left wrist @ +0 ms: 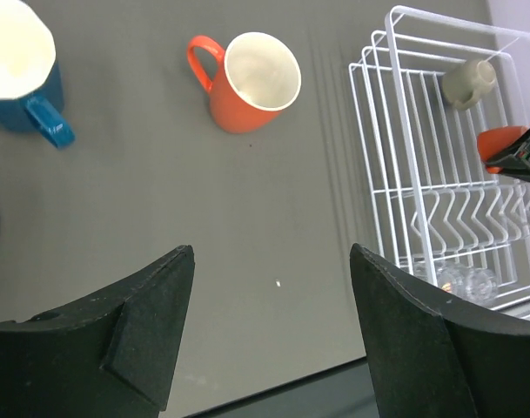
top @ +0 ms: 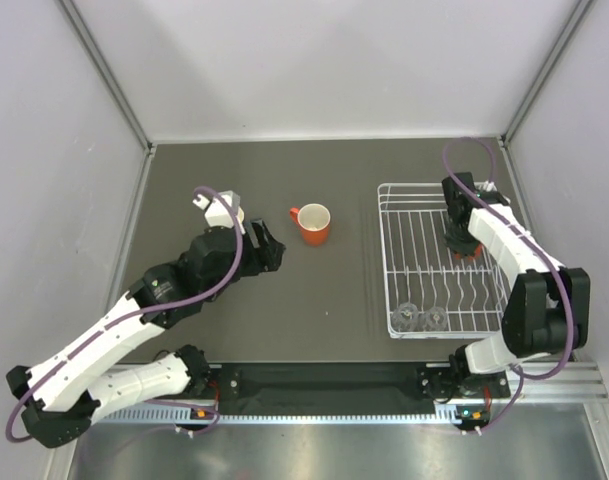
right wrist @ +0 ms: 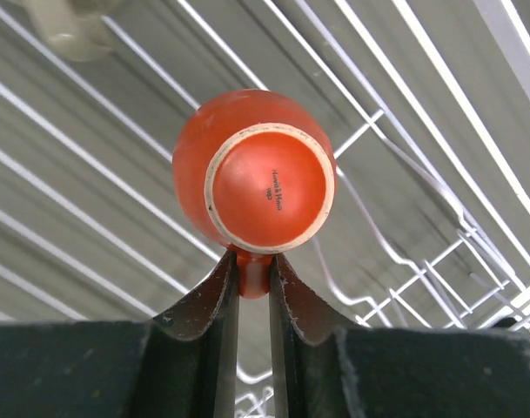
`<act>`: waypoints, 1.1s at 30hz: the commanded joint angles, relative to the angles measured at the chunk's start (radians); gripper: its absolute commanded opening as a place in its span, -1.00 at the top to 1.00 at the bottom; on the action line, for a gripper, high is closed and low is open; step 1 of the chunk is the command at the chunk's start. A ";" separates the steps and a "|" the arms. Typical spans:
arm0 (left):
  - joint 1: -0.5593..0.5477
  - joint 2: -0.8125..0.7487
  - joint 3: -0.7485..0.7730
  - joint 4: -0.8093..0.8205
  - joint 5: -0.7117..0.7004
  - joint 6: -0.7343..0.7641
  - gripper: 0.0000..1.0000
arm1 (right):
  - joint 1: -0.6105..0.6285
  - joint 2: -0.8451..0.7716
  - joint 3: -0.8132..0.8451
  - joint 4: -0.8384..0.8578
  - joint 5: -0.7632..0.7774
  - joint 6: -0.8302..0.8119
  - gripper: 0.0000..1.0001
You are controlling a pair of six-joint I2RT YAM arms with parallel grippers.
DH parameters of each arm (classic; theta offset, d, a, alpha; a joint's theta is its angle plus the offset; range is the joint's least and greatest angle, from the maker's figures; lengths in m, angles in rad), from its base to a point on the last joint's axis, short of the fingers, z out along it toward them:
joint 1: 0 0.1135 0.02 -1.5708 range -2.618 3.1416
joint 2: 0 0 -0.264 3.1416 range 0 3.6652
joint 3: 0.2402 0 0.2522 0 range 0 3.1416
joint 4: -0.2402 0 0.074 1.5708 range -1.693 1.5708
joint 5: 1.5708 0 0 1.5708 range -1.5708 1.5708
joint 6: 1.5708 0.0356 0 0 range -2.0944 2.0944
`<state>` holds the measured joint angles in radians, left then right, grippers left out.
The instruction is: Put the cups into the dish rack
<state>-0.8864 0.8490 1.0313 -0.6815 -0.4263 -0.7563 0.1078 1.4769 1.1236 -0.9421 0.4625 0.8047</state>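
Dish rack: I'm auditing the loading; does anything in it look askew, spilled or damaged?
Nothing stands out. The tiny orange cup hangs base-up over the dish rack bars, handle pinched in the right pincer; no spill or damage shows.

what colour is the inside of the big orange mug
The orange mug is white inside; the left wrist view shows it best.
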 commanded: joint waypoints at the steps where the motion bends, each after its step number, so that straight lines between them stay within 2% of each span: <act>1: -0.003 0.044 0.072 0.013 0.011 0.112 -0.54 | -0.022 0.019 -0.021 0.072 0.077 -0.001 1.00; 6: -0.002 0.058 0.087 0.028 0.038 0.156 -0.54 | -0.026 0.080 -0.039 0.126 0.088 -0.009 1.00; 13: -0.003 0.045 0.076 0.020 0.064 0.132 -0.51 | -0.040 0.125 -0.044 0.178 0.103 -0.030 0.99; 18: -0.003 0.006 0.059 0.008 0.049 0.089 -0.48 | -0.046 0.157 -0.036 0.178 0.105 -0.045 0.82; 19: -0.003 -0.011 0.058 -0.006 0.041 0.081 -0.48 | -0.046 0.158 -0.039 0.178 0.099 -0.047 0.72; 24: -0.003 -0.056 0.061 -0.067 -0.074 0.055 -0.51 | -0.046 0.154 -0.070 0.187 0.070 -0.048 0.49; 33: -0.003 -0.036 0.084 -0.085 -0.054 0.068 -0.51 | -0.036 0.039 -0.070 0.148 -0.010 -0.056 0.09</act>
<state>-0.8864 0.7918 1.0790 -0.7567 -0.4797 -0.6857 0.0734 1.6039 1.0451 -0.7757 0.4759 0.7586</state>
